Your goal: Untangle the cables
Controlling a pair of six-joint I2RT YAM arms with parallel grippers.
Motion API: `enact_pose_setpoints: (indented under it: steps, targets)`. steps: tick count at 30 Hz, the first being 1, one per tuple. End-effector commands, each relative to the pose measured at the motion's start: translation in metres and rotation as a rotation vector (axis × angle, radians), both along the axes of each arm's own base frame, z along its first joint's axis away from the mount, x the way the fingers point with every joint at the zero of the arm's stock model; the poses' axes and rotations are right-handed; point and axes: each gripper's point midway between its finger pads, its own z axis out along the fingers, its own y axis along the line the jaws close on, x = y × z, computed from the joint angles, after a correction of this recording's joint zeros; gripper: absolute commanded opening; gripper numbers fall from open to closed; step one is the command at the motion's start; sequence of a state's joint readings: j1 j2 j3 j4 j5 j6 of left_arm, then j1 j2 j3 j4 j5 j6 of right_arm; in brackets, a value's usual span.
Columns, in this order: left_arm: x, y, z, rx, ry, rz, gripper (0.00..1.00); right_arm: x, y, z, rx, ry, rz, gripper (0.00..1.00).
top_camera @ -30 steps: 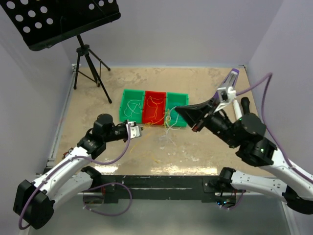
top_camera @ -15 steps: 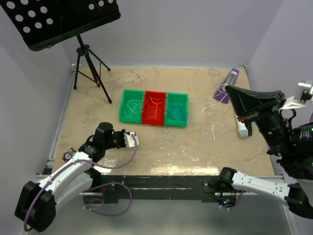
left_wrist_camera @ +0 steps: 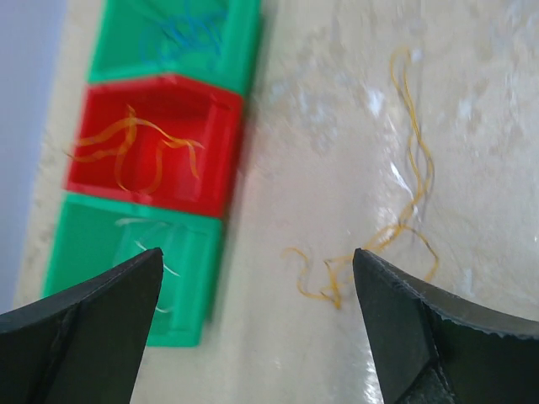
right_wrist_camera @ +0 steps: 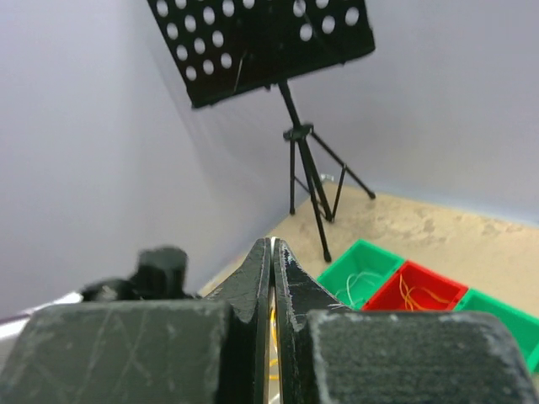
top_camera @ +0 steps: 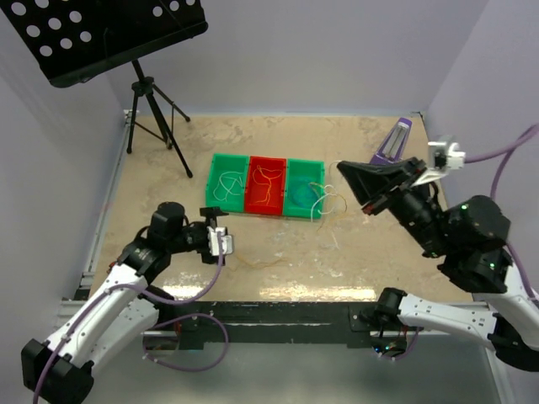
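Down at the near left, the left gripper hovers with jaws spread wide, gripping nothing, above a loose yellow-orange cord squiggled on the table. Farther back, a white cord lies in the left green bin, a yellow one in the red bin and a blue-teal one in the right green bin. Over on the right, the right gripper is pinched tight, a yellow strand showing in the seam. Pale loops dangle just beside that right bin.

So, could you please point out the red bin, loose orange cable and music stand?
red bin [left_wrist_camera: 226, 156]: left wrist view, front wall.
loose orange cable [left_wrist_camera: 330, 290]: left wrist view, tangled end.
music stand [top_camera: 109, 34]: top view, desk.
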State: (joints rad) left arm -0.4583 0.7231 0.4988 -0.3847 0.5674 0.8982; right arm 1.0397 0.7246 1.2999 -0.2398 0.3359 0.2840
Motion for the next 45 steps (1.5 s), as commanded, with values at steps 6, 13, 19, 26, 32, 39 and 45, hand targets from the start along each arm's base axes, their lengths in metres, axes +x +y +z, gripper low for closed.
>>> enact_pose_setpoints:
  steps: [6, 13, 19, 26, 32, 39, 45]
  targets:
    - [-0.008, -0.046, 0.134, -0.386, -0.004, -0.114, 1.00, -0.009, 0.056, -0.016, -0.013, -0.005, 0.201, 0.00]
    - [-0.009, -0.084, 0.167, -0.635, 0.305, -0.209, 1.00, -0.018, 0.084, -0.020, 0.014, -0.017, 0.325, 0.00]
    - [-0.032, -0.089, 0.209, -0.771, 0.326, -0.351, 1.00, -0.019, 0.101, -0.026, 0.004, -0.017, 0.376, 0.00]
    - [-0.060, -0.086, 0.220, -0.727, 0.303, -0.489, 0.98, -0.016, 0.109, -0.038, -0.018, 0.000, 0.382, 0.00]
    - [-0.057, -0.088, 0.222, -0.730, 0.256, -0.499, 0.72, -0.014, 0.116, -0.047, -0.029, 0.018, 0.395, 0.00]
    - [-0.058, -0.088, 0.233, -0.755, 0.203, -0.507, 0.24, -0.011, 0.122, -0.061, -0.044, 0.044, 0.396, 0.00]
    - [-0.042, -0.084, 0.235, -0.737, 0.100, -0.411, 0.00, 0.002, 0.108, -0.081, -0.081, 0.092, 0.296, 0.00]
